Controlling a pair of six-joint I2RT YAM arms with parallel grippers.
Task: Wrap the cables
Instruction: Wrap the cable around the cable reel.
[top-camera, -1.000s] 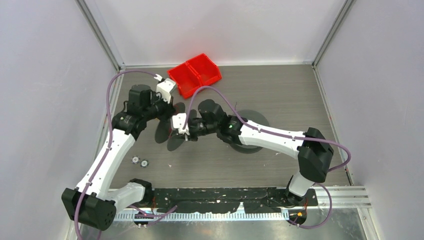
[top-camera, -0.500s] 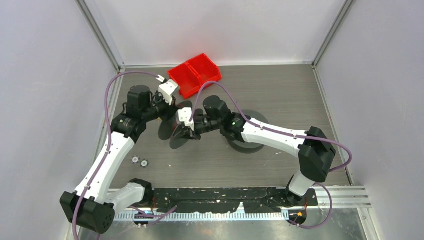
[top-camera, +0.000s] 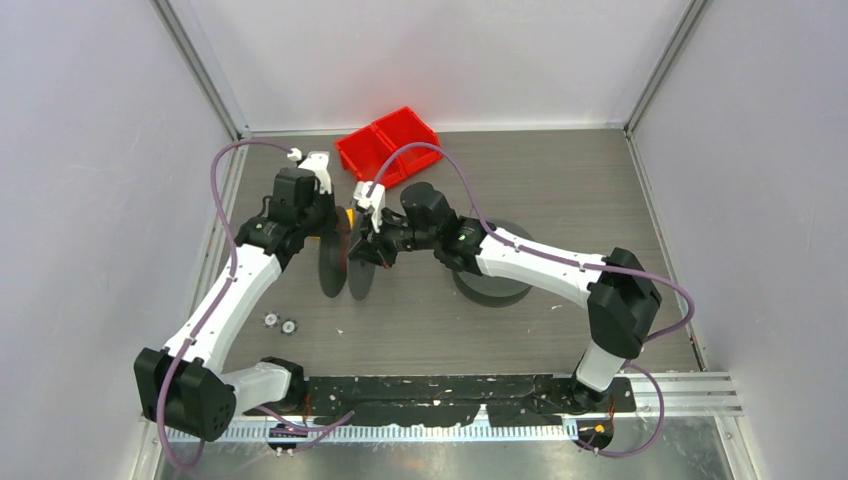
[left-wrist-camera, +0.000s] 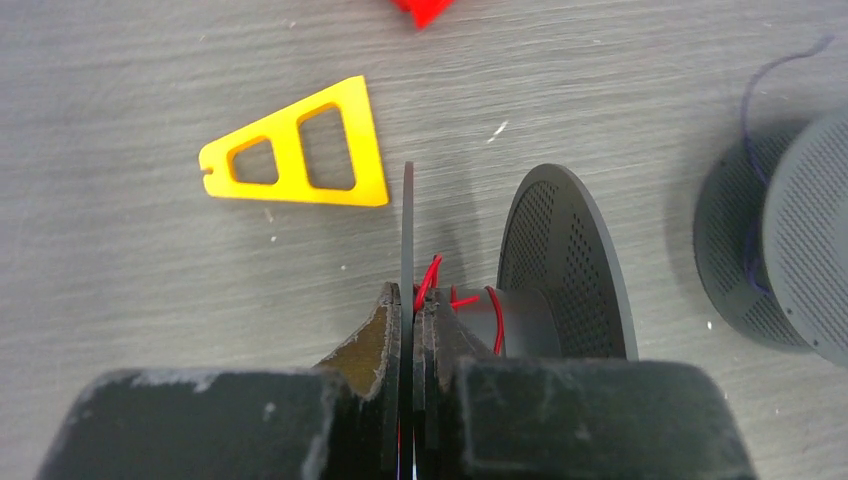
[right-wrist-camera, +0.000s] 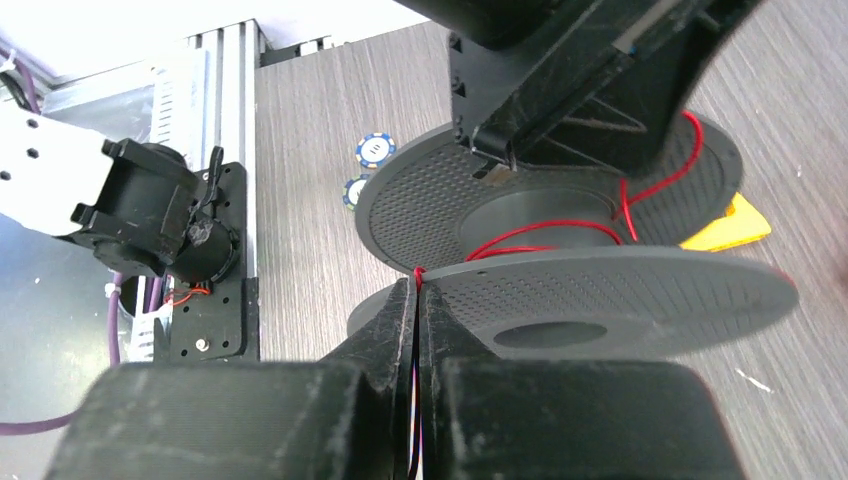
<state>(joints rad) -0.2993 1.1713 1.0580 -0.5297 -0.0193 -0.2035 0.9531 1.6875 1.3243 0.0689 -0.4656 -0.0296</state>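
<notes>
The grey wood-grain surface (top-camera: 560, 190) carries everything, with the left arm (top-camera: 235, 290) and right arm (top-camera: 540, 268) both reaching toward its middle. A second spool (top-camera: 495, 288) lies flat under the right arm, and a pair of joined red bins (top-camera: 390, 150) sits at the far edge. Between the arms a dark grey spool (top-camera: 360, 278) stands on edge. The left end effector (left-wrist-camera: 407, 300) is closed tight on the thin rim of one flange, holding the spool up. The right end effector (right-wrist-camera: 416, 295) is pinched fully shut on the red cable (left-wrist-camera: 430, 280), which runs from its tips to the hub in loose turns. A yellow triangular cut-out piece (left-wrist-camera: 300, 150) lies flat beyond the spool, and two small chips (top-camera: 270, 320) rest beside the left arm.
</notes>
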